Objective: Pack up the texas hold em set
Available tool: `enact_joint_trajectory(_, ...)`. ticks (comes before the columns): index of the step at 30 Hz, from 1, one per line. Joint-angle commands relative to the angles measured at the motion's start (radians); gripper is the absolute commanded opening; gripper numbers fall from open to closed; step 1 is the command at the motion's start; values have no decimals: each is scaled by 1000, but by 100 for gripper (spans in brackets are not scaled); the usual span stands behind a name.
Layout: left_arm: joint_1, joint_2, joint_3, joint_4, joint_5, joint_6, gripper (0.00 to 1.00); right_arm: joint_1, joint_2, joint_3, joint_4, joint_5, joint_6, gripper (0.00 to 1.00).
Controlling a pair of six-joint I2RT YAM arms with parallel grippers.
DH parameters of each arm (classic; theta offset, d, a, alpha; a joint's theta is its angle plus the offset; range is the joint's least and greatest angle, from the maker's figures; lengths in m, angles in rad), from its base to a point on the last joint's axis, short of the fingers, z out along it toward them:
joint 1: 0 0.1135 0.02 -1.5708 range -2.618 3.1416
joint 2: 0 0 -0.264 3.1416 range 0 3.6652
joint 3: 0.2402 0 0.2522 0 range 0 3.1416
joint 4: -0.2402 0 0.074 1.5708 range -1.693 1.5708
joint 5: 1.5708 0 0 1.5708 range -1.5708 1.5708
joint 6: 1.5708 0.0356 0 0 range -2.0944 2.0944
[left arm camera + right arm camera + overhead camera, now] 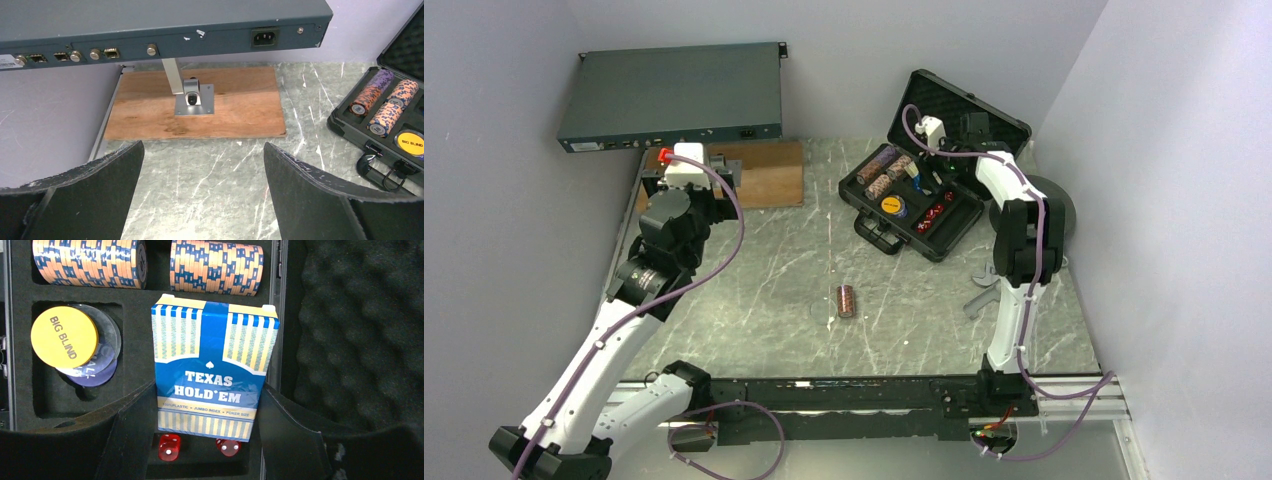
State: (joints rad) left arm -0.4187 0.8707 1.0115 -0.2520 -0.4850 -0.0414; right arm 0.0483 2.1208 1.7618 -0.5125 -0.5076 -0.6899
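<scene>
Top view: the open black case [949, 105] stands far right on the desk [754, 260], with the right gripper [917, 163] over its tray. One chip roll [846, 300] lies loose mid-desk, its long axis running near to far.

Left wrist: the left gripper [202, 155] hovers with jaws wide and empty.

Right wrist: the jaws clamp the card box [212, 355] by its long sides, its long axis along the fingers and its top flap towards the stowed chip rolls [215, 267]. The cards look about to be seated; next comes lowering squarely, releasing, then fetching the loose roll

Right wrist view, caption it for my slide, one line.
Right gripper grips the Texas Hold'em card box over the foam-lined case, chip rolls and Big Blind button inside.
</scene>
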Motion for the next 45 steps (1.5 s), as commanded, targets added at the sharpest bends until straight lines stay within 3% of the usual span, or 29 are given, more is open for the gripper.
enact_joint_trajectory(1, -3, 10, 25, 16, 17, -7, 95, -7, 19, 78, 19, -55, -59, 0)
enact_joint_trajectory(17, 1, 21, 25, 16, 17, -6, 95, -10, 33, 22, 4, -103, -109, 0)
enact_joint_trajectory(29, 1, 25, 27, 14, 26, -12, 95, -14, 12, -60, -27, -42, -111, 0)
enact_joint_trajectory(36, 2, 34, 28, 11, 26, -14, 95, -34, 19, -14, -81, -19, -18, 0)
enact_joint_trajectory(45, 3, 34, 29, 11, 25, -11, 95, -44, 15, 67, -112, -156, 17, 0)
